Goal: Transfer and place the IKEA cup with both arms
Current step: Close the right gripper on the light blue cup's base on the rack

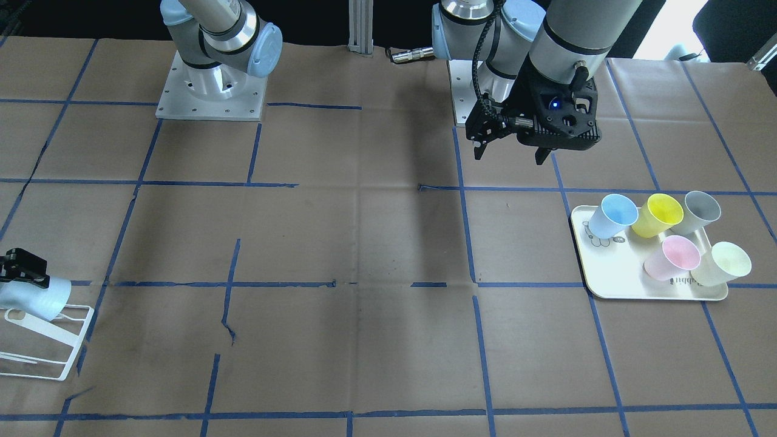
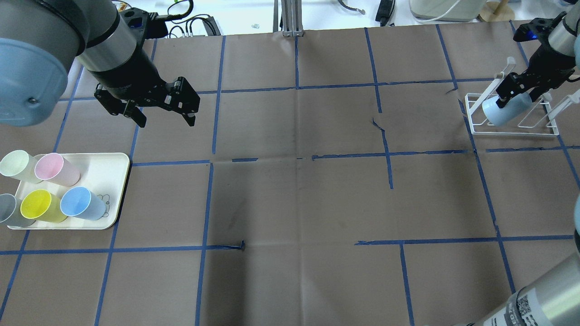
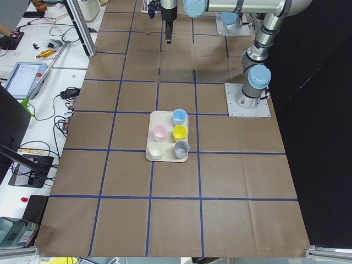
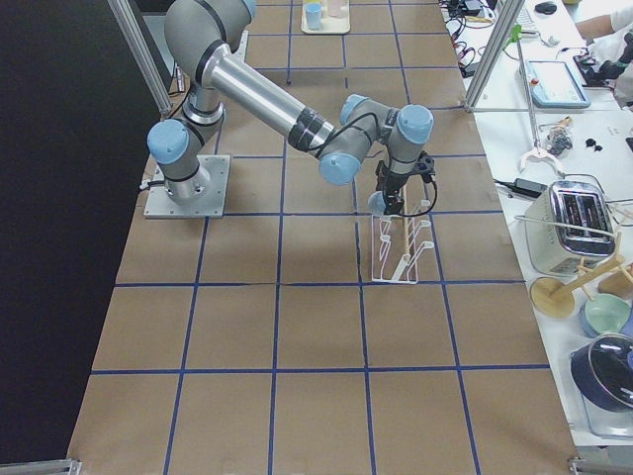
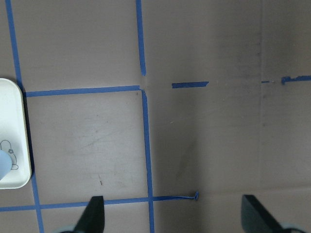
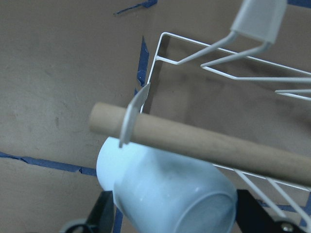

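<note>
Where my right gripper (image 2: 516, 98) is working: I am hovering at the white wire rack (image 2: 476, 129), which is standing at my right-hand end of the table (image 2: 294, 203).
Right fingers (image 6: 103, 216): I am closing them towards opposite sides of the IKEA cup (image 2: 500, 112), not yet gripping it.
IKEA cup location: it is lying tilted on its side above the rack's wires, with its closed base facing my wrist camera.
Obstruction: a wooden dowel (image 6: 194, 141) on the rack is crossing just in front of the cup; I cannot tell whether the two are touching.
Left gripper (image 2: 166, 121): I am holding it above bare table with the fingers (image 5: 95, 213) spread wide and nothing between them.
Tray (image 2: 106, 172): it is sitting near my left gripper and carrying a blue cup (image 2: 81, 203), yellow cup (image 2: 38, 206), grey cup (image 2: 9, 210), pink cup (image 2: 54, 168) and pale green cup (image 2: 16, 165).
Writing: the tray is showing a small cartoon drawing (image 1: 598, 237) and a short printed word, too small to read. A code sticker (image 2: 523, 305) is showing on my right arm (image 2: 550, 296), also unreadable.
Surface: blue tape (image 2: 385, 167) is marking a grid on the brown table.
</note>
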Action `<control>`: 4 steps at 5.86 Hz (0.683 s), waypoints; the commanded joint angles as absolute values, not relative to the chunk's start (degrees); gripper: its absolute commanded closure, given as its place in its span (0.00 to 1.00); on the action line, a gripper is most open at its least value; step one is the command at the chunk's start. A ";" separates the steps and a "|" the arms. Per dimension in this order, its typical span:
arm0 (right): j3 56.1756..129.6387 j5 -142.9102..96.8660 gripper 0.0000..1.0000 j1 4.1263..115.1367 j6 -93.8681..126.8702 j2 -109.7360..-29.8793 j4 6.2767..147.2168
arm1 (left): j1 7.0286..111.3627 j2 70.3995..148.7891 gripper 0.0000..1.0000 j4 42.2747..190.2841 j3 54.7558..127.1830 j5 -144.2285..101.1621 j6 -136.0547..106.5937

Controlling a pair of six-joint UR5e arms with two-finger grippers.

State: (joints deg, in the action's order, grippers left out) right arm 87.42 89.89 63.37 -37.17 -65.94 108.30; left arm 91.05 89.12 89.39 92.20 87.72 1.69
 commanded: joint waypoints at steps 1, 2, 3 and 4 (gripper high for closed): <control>89.02 89.65 0.12 63.37 -37.27 -66.09 108.63 | 91.05 89.12 0.02 89.38 92.20 87.71 1.76; 88.86 89.65 0.21 63.37 -37.18 -66.18 108.63 | 91.05 89.12 0.02 89.38 92.20 87.71 1.67; 88.42 89.65 0.34 63.37 -37.09 -66.18 108.63 | 91.05 89.12 0.02 89.38 92.20 87.71 1.67; 88.24 89.65 0.37 63.37 -37.09 -66.36 108.63 | 91.05 89.12 0.02 89.38 92.20 87.71 1.67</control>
